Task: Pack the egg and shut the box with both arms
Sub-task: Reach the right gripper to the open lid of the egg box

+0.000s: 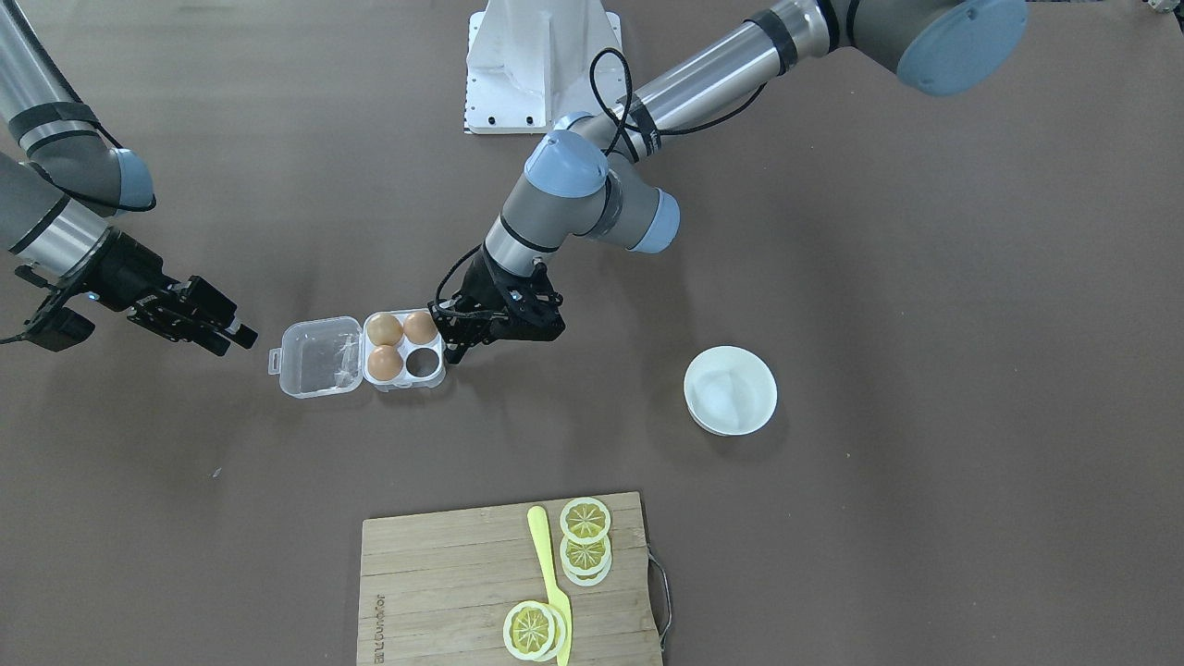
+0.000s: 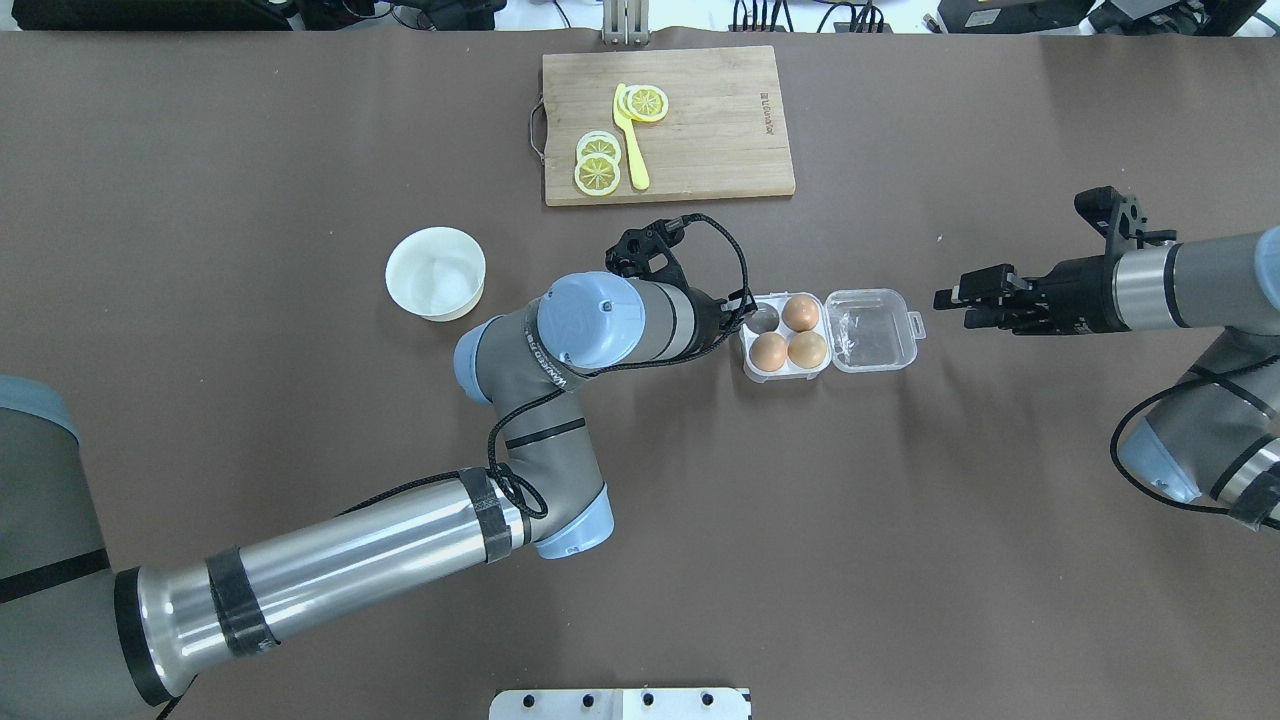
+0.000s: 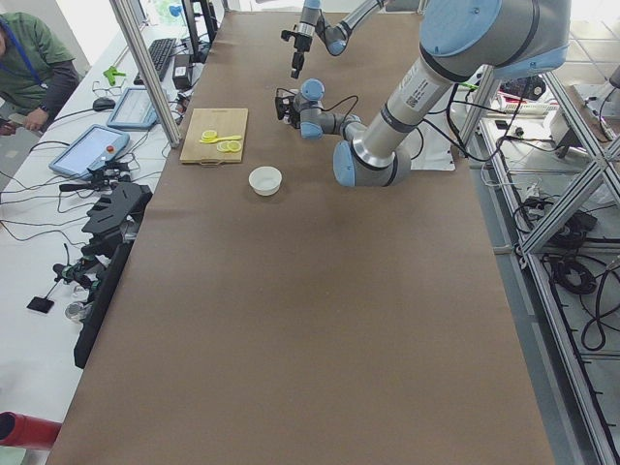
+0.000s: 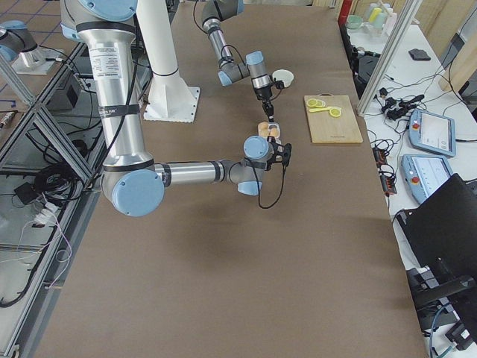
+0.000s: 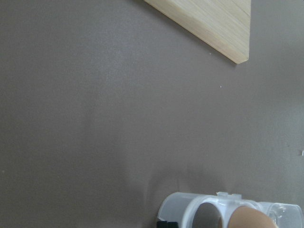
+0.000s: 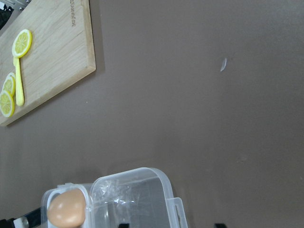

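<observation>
The clear box [image 1: 435,381] lies open on the table, its lid [image 1: 321,357] flat on the side toward my right arm. Three look-alike brown eggs [image 1: 384,328] fill three cells; I cannot tell which is the task's egg. The fourth cell [image 1: 424,363] is empty. My left gripper [image 1: 453,351] looks shut and empty, with its tip against the box's outer wall by the empty cell [image 2: 764,318]. It shows as one black tip in the left wrist view [image 5: 164,223]. My right gripper [image 2: 948,298] is open and empty, a short way from the lid's latch tab [image 2: 912,319].
An empty white bowl [image 1: 730,389] stands on the left arm's side. A wooden cutting board [image 1: 444,573] with lemon slices and a yellow knife lies at the far edge. The white pedestal [image 1: 541,65] is at the robot's base. An operator sits beside the table in the exterior left view [image 3: 34,73].
</observation>
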`<state>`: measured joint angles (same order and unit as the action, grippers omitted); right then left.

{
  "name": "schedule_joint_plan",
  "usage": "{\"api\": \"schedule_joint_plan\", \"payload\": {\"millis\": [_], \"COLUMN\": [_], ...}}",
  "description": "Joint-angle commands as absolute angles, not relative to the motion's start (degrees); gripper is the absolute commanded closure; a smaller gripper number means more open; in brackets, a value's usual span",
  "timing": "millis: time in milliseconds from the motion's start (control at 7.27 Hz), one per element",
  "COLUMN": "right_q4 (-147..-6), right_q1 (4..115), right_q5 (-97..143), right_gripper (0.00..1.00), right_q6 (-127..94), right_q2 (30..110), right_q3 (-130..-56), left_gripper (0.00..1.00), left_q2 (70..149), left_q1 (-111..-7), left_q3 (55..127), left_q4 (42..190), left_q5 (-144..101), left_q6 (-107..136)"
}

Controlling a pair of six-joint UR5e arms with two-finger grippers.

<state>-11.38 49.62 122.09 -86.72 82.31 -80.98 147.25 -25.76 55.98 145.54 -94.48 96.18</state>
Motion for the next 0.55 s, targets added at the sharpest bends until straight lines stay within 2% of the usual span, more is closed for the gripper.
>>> {"api": "schedule_joint_plan", "payload": {"millis": [0, 275, 413], "right_q4": [-7.14, -1.78, -1.15], "right_q1": [47.56, 46.94, 46.67], "right_q5": [118.92, 117.78, 116.99], "right_gripper": [0.33, 0.34, 0.41], "right_q6": [-87.36, -89.54, -89.82], "right_q2": [81.65, 80.42, 79.64], "right_q3": [-77.63, -74.37, -73.22], "left_gripper": [1.0, 1.0, 1.0], "left_q2": [147.22, 147.13, 147.04], "left_q1": [-25.75, -25.58, -25.58], "left_q3": [55.99, 55.99, 56.07], "left_q4": [145.55, 145.63, 145.63], "left_q5": [-94.48, -94.48, -94.48], "left_q6": [96.24, 96.15, 96.15]}}
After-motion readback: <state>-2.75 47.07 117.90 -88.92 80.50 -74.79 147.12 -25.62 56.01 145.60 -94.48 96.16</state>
